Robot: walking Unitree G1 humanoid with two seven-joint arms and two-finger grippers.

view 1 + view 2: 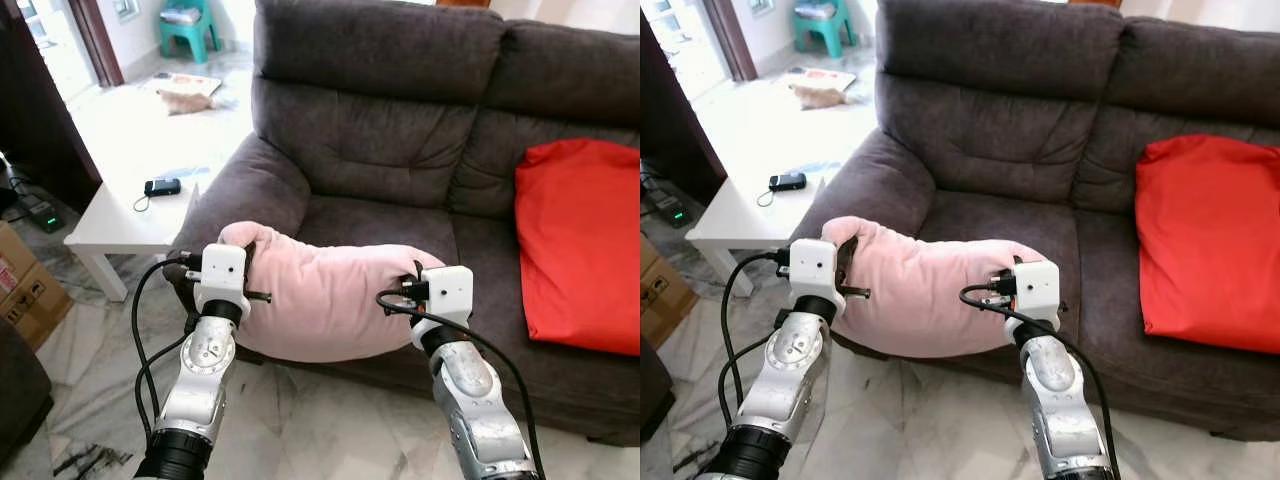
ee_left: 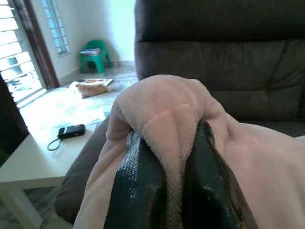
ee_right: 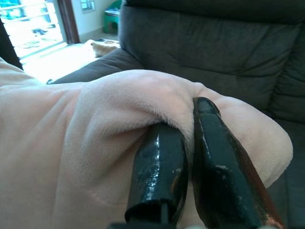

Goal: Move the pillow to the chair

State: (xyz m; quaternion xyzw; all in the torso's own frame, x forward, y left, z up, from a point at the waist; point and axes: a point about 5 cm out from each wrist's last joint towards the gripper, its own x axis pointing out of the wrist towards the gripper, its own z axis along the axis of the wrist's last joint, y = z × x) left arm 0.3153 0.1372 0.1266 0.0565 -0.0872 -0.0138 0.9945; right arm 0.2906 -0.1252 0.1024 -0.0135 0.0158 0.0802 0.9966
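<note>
Pink pillow pinched at both ends, held over the front edge of the sofa

The left gripper (image 2: 174,191) is clamped on a fold at one end of the pillow (image 1: 325,290), and the right gripper (image 3: 190,167) is clamped on a fold at the other end, so the pillow hangs between them, in front of the dark sofa (image 1: 400,150) seat. Each grip catches only a thin ridge of soft plush between the black fingers (image 2: 138,186), so I judge the main risk is the fabric sliding out if the arms pull apart or swing while the robot turns away. Losing one end would leave the pillow dangling from the other gripper and dragging on the floor. Beyond the left gripper stands a white side table (image 1: 130,215) with a small black device (image 1: 162,186); a wide turn could brush it. A red cushion (image 1: 580,240) lies on the sofa seat, off past the right gripper, well clear.
</note>
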